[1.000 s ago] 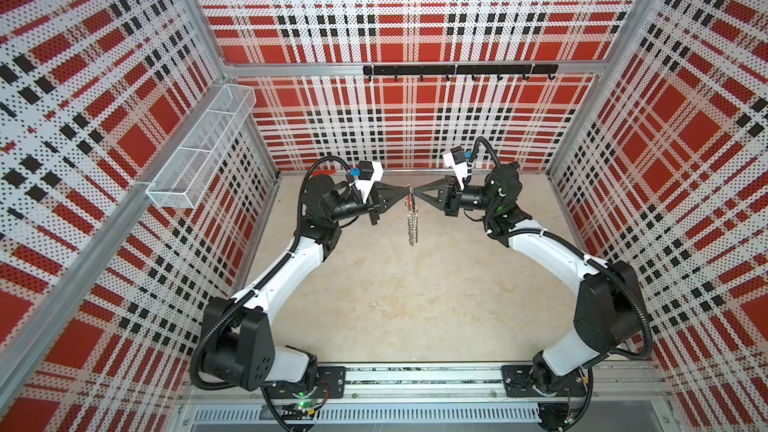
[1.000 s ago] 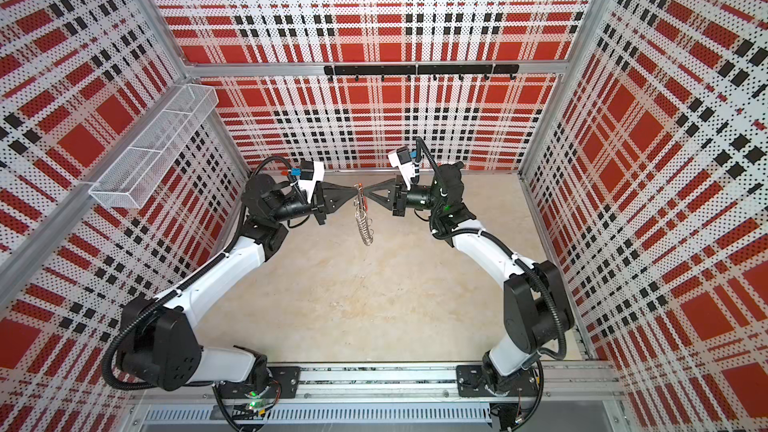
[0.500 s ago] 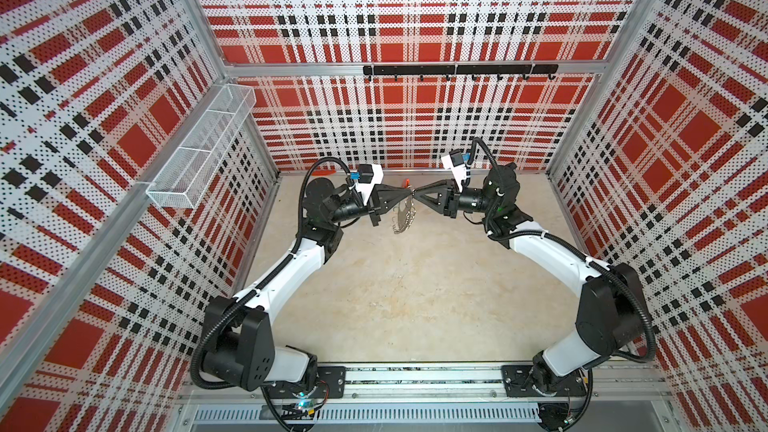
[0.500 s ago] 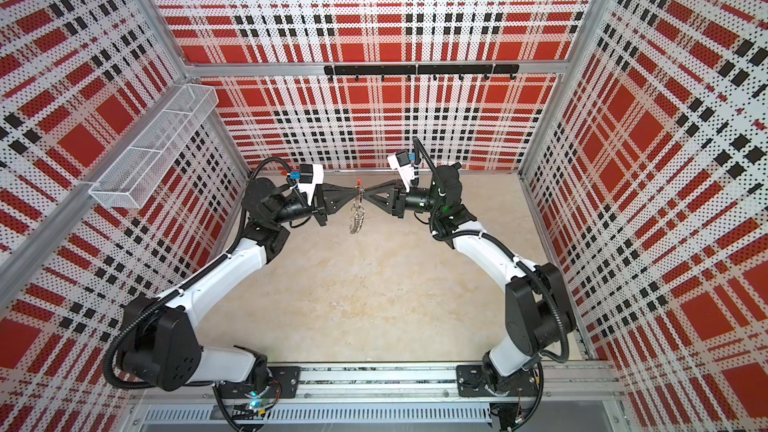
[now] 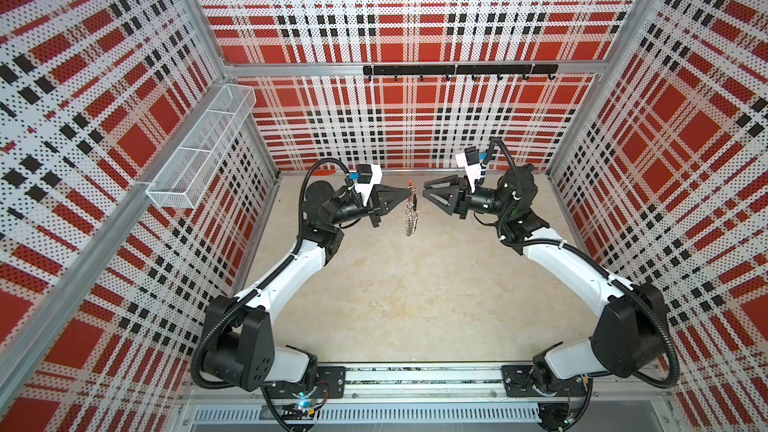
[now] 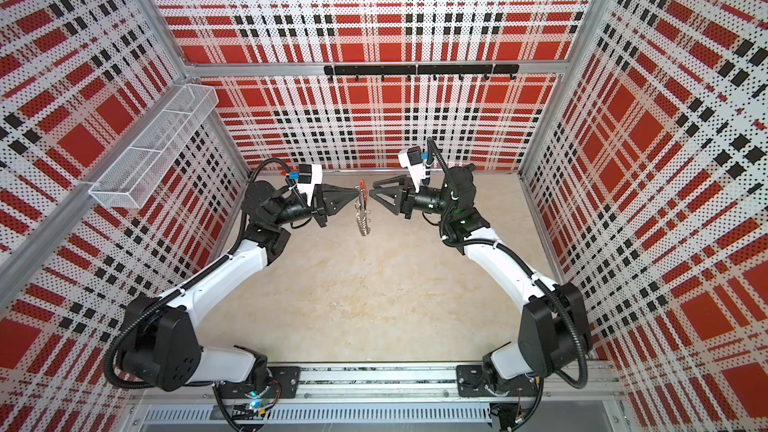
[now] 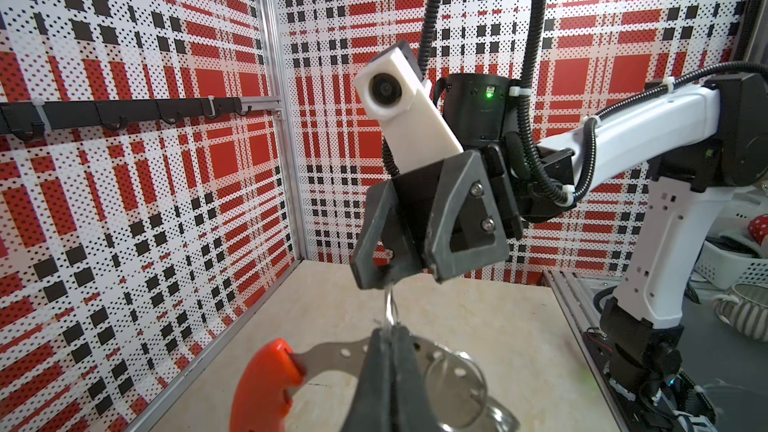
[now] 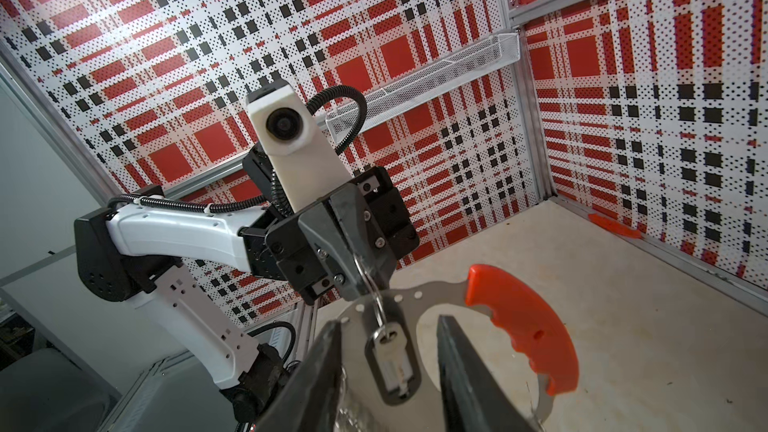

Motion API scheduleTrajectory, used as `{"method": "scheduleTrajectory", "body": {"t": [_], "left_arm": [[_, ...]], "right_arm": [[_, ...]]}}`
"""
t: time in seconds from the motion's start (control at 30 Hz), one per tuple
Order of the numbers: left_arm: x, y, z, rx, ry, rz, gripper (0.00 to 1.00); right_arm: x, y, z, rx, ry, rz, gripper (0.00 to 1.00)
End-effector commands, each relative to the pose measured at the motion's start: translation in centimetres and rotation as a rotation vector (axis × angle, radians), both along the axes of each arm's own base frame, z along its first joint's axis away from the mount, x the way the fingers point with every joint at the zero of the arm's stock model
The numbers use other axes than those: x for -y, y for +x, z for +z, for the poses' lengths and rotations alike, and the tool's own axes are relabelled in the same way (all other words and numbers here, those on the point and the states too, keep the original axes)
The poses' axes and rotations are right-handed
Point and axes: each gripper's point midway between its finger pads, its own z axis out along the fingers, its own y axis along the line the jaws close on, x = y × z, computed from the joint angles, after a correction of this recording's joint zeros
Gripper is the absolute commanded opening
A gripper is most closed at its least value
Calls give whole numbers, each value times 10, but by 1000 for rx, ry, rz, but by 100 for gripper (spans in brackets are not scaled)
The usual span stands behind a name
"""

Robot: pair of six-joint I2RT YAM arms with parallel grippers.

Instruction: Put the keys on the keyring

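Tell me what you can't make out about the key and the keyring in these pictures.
- Right wrist view: key shows, but the keyring is cut off by the picture's edge.
- Left wrist view: key hidden behind the left gripper.
- Both top views: key too small to pick out.

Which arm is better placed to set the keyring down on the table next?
Likely left. The left gripper is shut on the keyring, holding it in the air with the key fob dangling; the right gripper is open and apart from both.
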Motion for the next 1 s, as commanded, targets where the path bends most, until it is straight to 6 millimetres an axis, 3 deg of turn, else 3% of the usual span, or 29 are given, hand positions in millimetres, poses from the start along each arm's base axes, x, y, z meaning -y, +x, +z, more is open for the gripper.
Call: {"method": "scheduleTrajectory", "body": {"t": [0.0,0.37,0.97], "left_arm": [[2,-9,12,38,-27,-15,0],[2,-9,9,31,-24,-23,0],[0,-1,6,-2,-24,-21,2]], "right_arm": [[-11,-4,8,35,11,44,41],[-22,-3,7,45,17,74,33],[-24,1,5,42,-17,54,2]]}}
